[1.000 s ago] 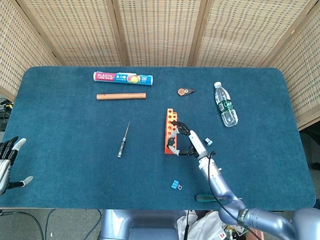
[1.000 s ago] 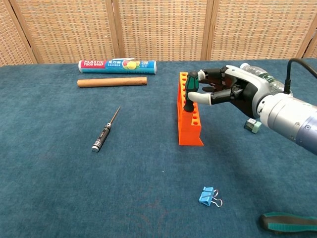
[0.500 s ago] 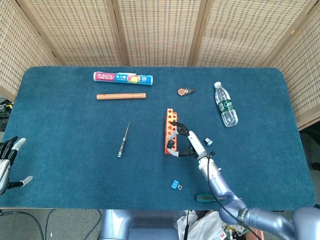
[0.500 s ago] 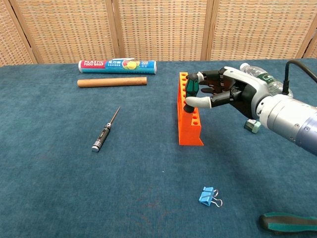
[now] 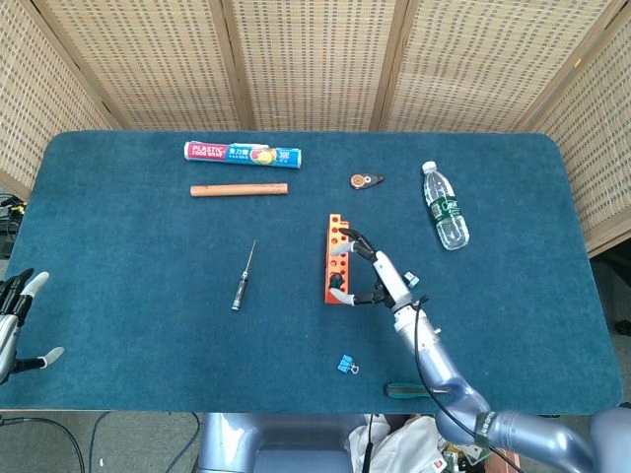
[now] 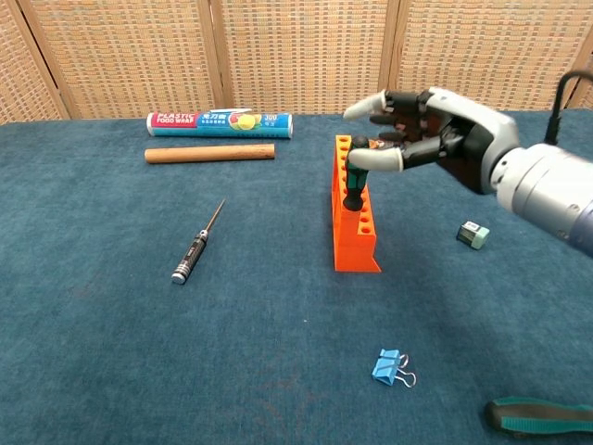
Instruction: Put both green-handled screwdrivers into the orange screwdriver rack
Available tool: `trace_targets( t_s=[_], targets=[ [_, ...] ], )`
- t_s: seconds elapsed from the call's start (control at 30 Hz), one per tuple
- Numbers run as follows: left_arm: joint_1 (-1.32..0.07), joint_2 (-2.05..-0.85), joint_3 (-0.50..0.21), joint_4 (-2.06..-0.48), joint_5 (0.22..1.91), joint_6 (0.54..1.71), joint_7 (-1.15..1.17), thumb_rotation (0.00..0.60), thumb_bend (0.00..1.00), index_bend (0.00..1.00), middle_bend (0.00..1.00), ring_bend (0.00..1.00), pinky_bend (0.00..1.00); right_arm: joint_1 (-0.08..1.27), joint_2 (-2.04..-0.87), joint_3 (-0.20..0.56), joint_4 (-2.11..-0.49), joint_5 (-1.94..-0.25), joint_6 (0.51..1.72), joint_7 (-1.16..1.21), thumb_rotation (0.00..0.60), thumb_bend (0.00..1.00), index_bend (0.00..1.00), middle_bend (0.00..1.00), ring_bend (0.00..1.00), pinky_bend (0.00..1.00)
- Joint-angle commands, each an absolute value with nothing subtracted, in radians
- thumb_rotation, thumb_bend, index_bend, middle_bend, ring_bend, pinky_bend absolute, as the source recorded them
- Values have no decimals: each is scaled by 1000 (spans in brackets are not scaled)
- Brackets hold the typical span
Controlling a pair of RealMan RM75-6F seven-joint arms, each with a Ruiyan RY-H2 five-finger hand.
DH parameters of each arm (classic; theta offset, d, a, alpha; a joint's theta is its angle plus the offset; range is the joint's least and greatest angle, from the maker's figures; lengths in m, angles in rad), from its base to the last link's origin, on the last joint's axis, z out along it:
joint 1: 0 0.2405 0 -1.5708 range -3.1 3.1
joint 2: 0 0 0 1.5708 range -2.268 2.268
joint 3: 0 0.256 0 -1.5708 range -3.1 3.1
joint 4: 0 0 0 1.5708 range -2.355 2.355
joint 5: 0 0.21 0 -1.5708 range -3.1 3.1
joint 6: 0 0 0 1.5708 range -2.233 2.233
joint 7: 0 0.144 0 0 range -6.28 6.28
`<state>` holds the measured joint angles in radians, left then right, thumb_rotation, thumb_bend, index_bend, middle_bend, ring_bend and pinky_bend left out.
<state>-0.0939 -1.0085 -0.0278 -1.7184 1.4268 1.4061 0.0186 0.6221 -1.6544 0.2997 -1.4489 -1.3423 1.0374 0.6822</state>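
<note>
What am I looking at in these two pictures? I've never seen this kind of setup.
A two-armed robot with human-like hands works at a blue table. One picture looks down from its head, the other forward from its chest. Its right hand is open just above a green-handled screwdriver standing in the orange rack. The second green-handled screwdriver lies at the near edge. The left hand idles, open, at the table's left edge. Also lying around: a black screwdriver, plastic wrap box, wooden stick, water bottle, and blue binder clip.
</note>
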Motion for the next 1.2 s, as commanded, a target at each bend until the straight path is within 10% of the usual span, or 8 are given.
trace_targets(
  t_s=[0.03,0.5,1.2],
  targets=[
    [-90,-1005,-25,-1721,1436,1414,13,600,0,0,0,0,0,594,-1578,288,-1506,-1384,1089,596,600,140,240,18,0,0],
    [-71,-992,-5,-1730,1499,1457,-6,600,0,0,0,0,0,422,-1156,13,-1791,-1478,1092,160,600,11,182,0,0,0],
    [-67,-997,-2,-1735,1500,1458,22,600,0,0,0,0,0,329,-1320,-148,-1637,-1627,1097,3,600,27,254,0,0,0]
  ],
)
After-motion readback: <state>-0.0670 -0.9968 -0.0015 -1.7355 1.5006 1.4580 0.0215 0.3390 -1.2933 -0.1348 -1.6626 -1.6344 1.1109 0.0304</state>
